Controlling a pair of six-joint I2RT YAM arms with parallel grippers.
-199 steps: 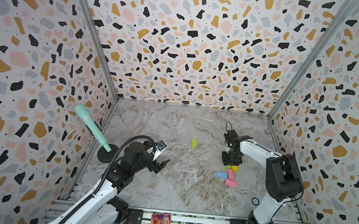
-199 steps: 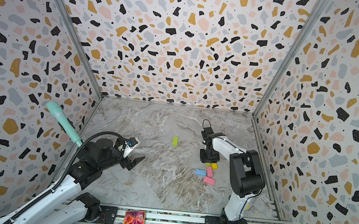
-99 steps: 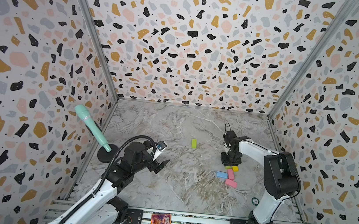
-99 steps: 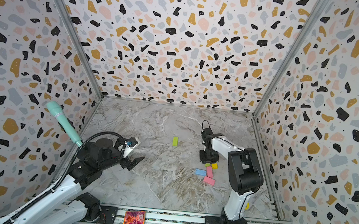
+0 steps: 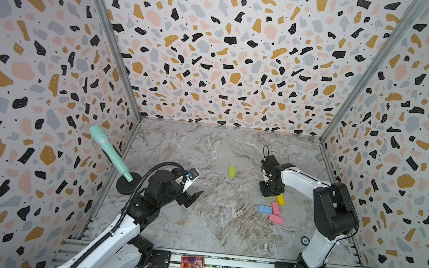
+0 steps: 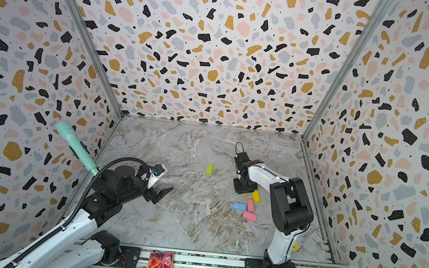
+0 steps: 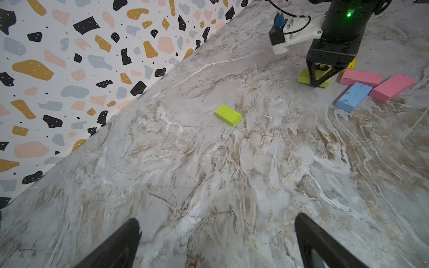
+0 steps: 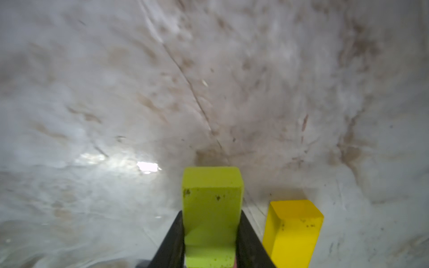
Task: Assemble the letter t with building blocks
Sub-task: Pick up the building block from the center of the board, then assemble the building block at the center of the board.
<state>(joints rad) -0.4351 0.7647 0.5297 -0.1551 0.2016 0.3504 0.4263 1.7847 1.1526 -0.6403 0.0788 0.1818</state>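
Observation:
My right gripper [image 5: 269, 193] points down at the table, shut on a lime green block [image 8: 211, 208] that fills the gap between its fingers. A yellow block [image 8: 292, 232] lies just beside it. In both top views a light blue block [image 5: 265, 209] and two pink blocks [image 5: 275, 208] [image 5: 276, 219] lie in a loose cluster in front of them. Another lime green block [image 5: 232, 171] lies alone near the middle. My left gripper [image 5: 193, 197] hovers open at the left, with nothing between its fingers [image 7: 130, 239]. No letter t figure shows.
A teal microphone [image 5: 111, 153] on a round black stand leans at the left wall. A small round disc [image 5: 304, 240] lies by the right arm's base. A colourful card [image 5: 192, 264] sits on the front rail. Patterned walls close in three sides.
My right gripper's jaws have closed onto the lime green block; the arm itself has shifted a little to the left with it. The left arm has not moved.

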